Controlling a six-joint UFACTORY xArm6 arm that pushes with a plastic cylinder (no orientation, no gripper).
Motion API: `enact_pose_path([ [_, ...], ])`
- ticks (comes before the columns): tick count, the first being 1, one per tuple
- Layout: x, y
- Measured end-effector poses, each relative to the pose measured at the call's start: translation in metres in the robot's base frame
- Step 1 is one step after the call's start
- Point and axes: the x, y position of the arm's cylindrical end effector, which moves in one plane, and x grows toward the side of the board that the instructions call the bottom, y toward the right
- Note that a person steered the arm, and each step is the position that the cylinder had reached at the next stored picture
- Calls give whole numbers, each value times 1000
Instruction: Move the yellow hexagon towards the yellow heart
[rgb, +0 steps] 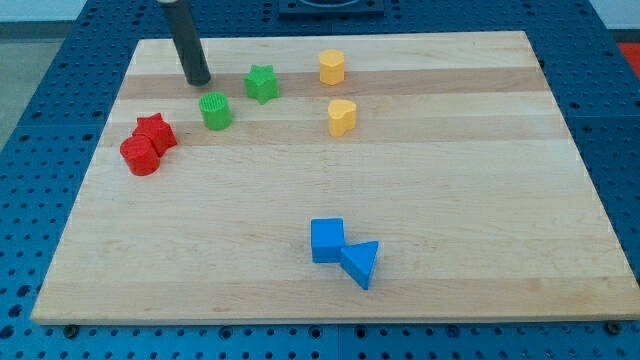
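Note:
The yellow hexagon (332, 67) sits near the board's top, right of centre. The yellow heart (342, 117) lies just below it, a small gap apart. My tip (198, 79) rests on the board at the upper left, well left of both yellow blocks. It stands just above the green cylinder (215, 111) and left of the green star (262, 84), touching neither.
A red star (156, 131) and a red cylinder (140, 155) touch each other at the left. A blue cube (327, 241) and a blue triangle (361, 263) touch at the lower middle. The wooden board (480, 200) lies on a blue perforated table.

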Motion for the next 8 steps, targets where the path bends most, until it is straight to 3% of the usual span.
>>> enact_pose_path([
  [1,-29,34],
  [3,-57,162],
  [5,-26,190],
  [8,-18,190],
])
